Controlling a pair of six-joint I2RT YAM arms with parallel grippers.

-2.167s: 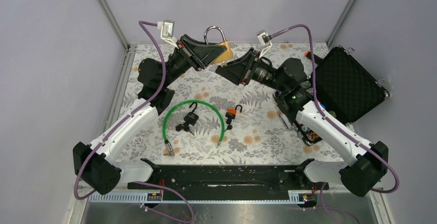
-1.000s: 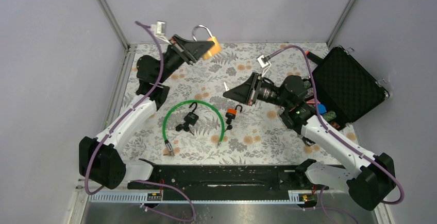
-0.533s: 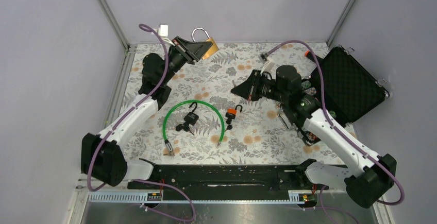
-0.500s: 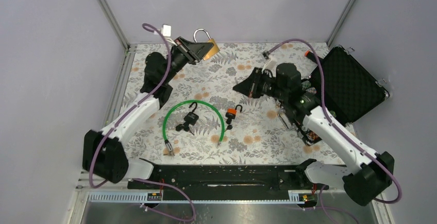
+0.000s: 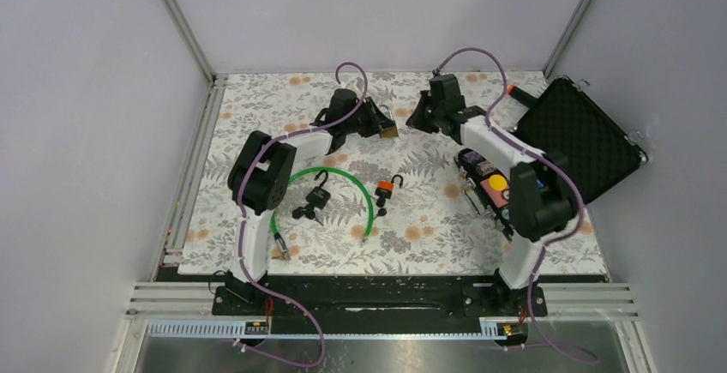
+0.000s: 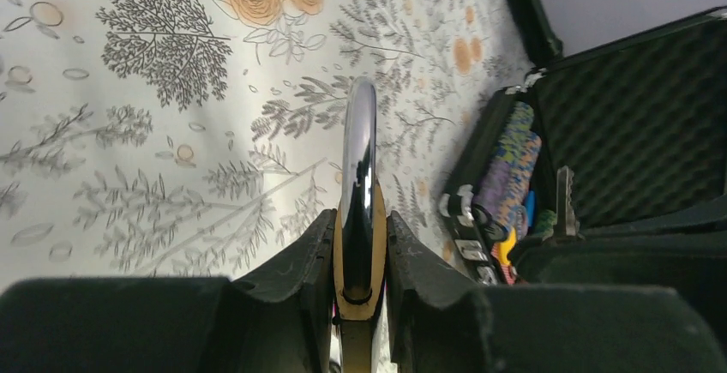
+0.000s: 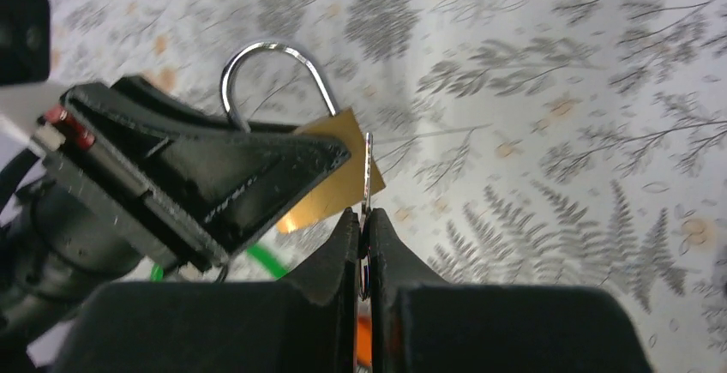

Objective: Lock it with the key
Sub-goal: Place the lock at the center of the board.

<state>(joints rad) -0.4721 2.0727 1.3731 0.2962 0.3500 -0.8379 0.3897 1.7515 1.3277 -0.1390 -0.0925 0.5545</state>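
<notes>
**Desk:** What do the end effectors hold?

**Photographer:** The left end effector (image 6: 360,229) is clamped on a brass padlock (image 7: 333,180), whose shackle points away from the fingers. The right end effector (image 7: 363,223) pinches a key (image 7: 368,167), its blade just beside the brass body.

**Desk:** And around them?

**Photographer:** They face each other at the far middle of the floral table (image 5: 257,107). An open black case (image 5: 579,137) lies at the right.
</notes>
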